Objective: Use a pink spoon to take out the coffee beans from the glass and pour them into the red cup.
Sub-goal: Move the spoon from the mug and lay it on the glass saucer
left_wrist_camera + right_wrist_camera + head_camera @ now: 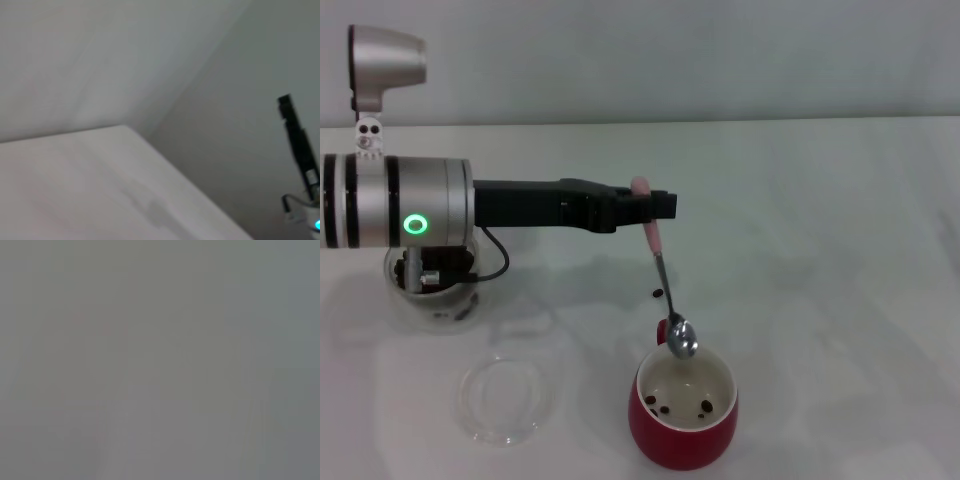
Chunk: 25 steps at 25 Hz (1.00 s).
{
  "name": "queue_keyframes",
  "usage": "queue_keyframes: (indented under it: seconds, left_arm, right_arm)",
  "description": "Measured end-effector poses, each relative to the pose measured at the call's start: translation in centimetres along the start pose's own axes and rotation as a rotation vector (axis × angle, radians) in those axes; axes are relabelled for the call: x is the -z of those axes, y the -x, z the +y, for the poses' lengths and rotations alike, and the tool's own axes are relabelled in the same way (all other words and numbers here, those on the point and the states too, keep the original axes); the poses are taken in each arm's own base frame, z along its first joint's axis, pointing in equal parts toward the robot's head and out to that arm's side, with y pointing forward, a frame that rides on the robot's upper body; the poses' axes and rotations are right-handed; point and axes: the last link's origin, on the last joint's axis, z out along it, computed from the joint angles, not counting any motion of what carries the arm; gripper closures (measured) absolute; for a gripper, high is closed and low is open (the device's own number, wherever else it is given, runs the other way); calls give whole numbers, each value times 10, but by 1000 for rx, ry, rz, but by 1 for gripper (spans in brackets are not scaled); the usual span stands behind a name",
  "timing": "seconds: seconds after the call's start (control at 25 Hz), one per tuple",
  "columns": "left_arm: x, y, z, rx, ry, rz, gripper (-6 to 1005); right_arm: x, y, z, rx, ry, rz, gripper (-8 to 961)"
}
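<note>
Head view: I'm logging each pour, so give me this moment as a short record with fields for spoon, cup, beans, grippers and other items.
spoon: pink spoon hangs bowl-down, its bowl just over the far rim of the red cup
holder: left gripper shut on the spoon's pink handle
beans in cup: a few coffee beans on the white bottom
stray bean: one dark bean beside the spoon's neck; on the table or falling, cannot tell
spoon bowl: looks empty
other items: shallow clear dish left of the cup
right gripper: not in view
</note>
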Motion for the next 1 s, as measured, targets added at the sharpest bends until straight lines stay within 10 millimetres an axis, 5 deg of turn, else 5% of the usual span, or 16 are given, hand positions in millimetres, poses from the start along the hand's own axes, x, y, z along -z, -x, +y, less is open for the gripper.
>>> queue_keyframes:
  seconds: [0.44,1.0]
  left_arm:
    - [47,12,-7,28,-56,129,864]
    - [115,79,-27,59,-236,164,865]
  right_arm:
    - [8,1,0,-5,-7,3,334]
    - [16,1,5,-33,-26,6,334]
